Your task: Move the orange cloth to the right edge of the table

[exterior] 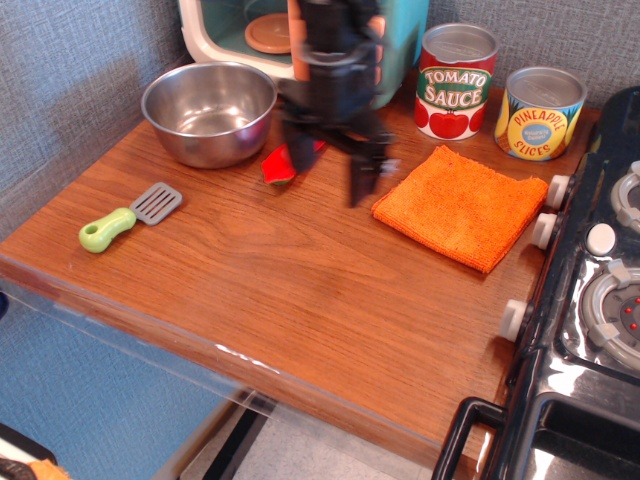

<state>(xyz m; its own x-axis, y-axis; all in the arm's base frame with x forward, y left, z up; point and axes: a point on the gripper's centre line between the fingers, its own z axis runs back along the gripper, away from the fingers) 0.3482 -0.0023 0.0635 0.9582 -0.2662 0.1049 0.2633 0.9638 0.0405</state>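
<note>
Nearest the camera, the brown wood-grain counter [300, 300] with its glossy finish is lying bare along its rounded front edge. A little further in on the left, a small spatula with a green handle and grey slotted blade [128, 217] is resting flat, well apart from the work. To the right, the bright orange, nubbly, roughly square cloth [462, 206] is lying flat and unfolded on the counter, its far corner close to the white knobs of the black toy stove [590, 300], so it is already sitting near the right edge.

Just left of the cloth, the robot's black gripper [330, 170] is hanging above the counter, blurred by motion. Its fingers appear to be spread, with one dark finger [360, 178] reaching down beside the cloth's left corner, holding nothing; probably they are being kept apart so as to pinch that corner. A red pepper-shaped toy [280, 165] is showing partly behind the gripper.

Further back, a shiny steel bowl [209, 112] is standing at the left, a teal and white toy microwave [230, 30] behind it, and a tomato sauce can [456, 80] and pineapple slices can [540, 112] are standing upright against the wall.
</note>
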